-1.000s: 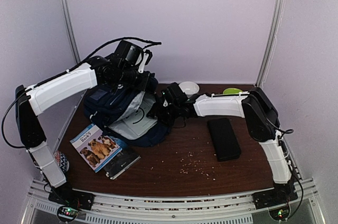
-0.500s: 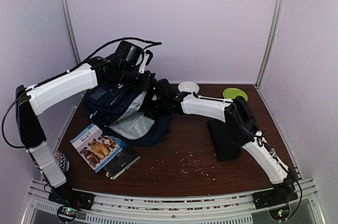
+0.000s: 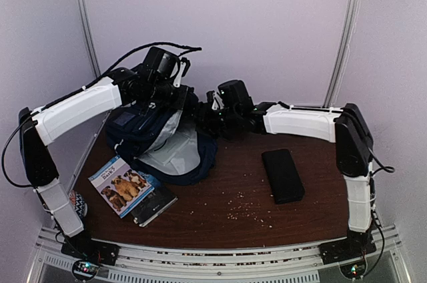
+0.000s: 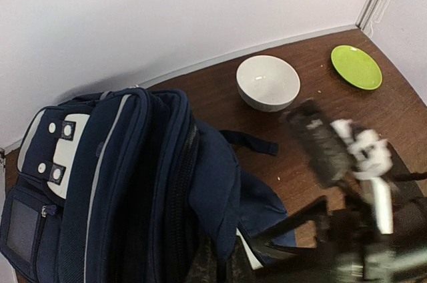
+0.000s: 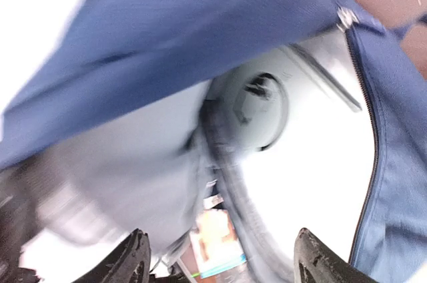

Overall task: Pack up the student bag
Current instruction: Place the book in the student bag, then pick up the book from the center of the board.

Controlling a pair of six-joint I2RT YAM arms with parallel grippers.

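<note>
The navy student bag (image 3: 137, 137) stands at the back left of the table, its main compartment unzipped and its pale grey lining (image 3: 175, 153) showing. My left gripper (image 3: 165, 93) is shut on the bag's top edge and holds it up. In the left wrist view the bag (image 4: 120, 183) fills the lower left, and my own fingertips show at the bottom centre, closed on its fabric. My right gripper (image 3: 205, 121) is at the bag's open mouth. In the right wrist view its jaws (image 5: 223, 263) stand wide apart with nothing between them, facing the lining and blue fabric (image 5: 200, 23).
A book with dogs on its cover (image 3: 121, 186) lies at the front left, over a dark flat item (image 3: 157, 206). A black case (image 3: 282, 175) lies to the right, with crumbs (image 3: 247, 209) in front. A white bowl (image 4: 267, 83) and a green plate (image 4: 356, 67) sit at the back wall.
My right arm has swung up and back, its elbow moving right, and its jaws have spread wider at the bag's mouth. The left arm still holds the bag's top.
</note>
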